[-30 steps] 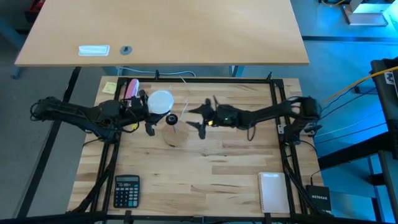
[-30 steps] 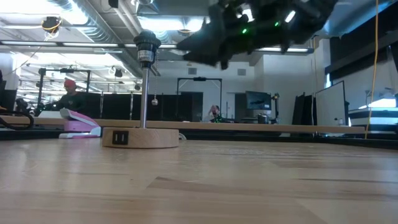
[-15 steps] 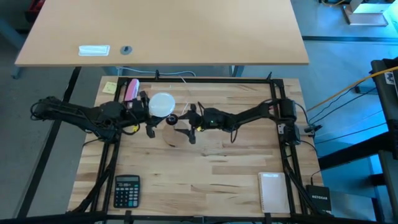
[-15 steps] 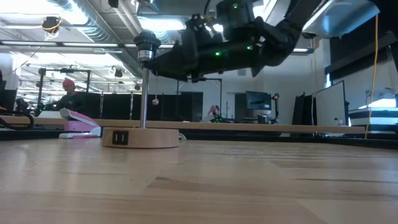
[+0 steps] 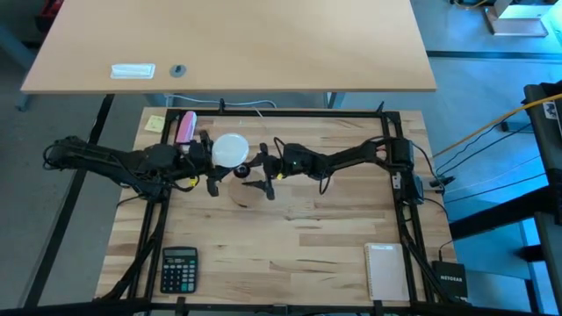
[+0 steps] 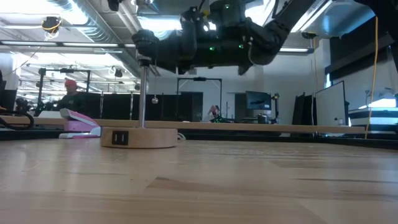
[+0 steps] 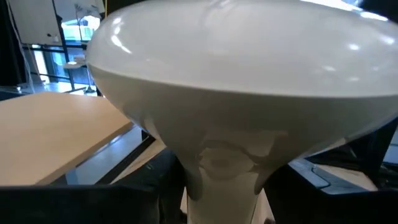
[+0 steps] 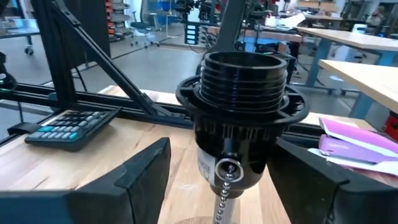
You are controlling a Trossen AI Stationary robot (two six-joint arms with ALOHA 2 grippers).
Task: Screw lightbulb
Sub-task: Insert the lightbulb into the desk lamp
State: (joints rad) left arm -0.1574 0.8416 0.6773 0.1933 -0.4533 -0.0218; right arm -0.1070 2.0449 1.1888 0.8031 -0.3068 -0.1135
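Your left end effector [image 5: 211, 162] pinches the white frosted round lightbulb [image 5: 229, 147] by its narrow base, high above the pale wooden butcher-block counter [image 5: 299, 237]. Your right end effector [image 5: 261, 174] is spread, one finger on each side of the black ribbed lamp socket [image 8: 241, 118]; it seems not to touch it, though the view is poor there. The socket stands on a thin metal pole over a round wooden disc base [image 6: 139, 137]. Around them lie a black calculator [image 5: 178, 269], a pink stapler [image 5: 185, 125], a yellow sticky note [image 5: 155, 124] and a white notepad [image 5: 385, 270]. Behind is a large light desk [image 5: 228, 44] and an open workshop room.
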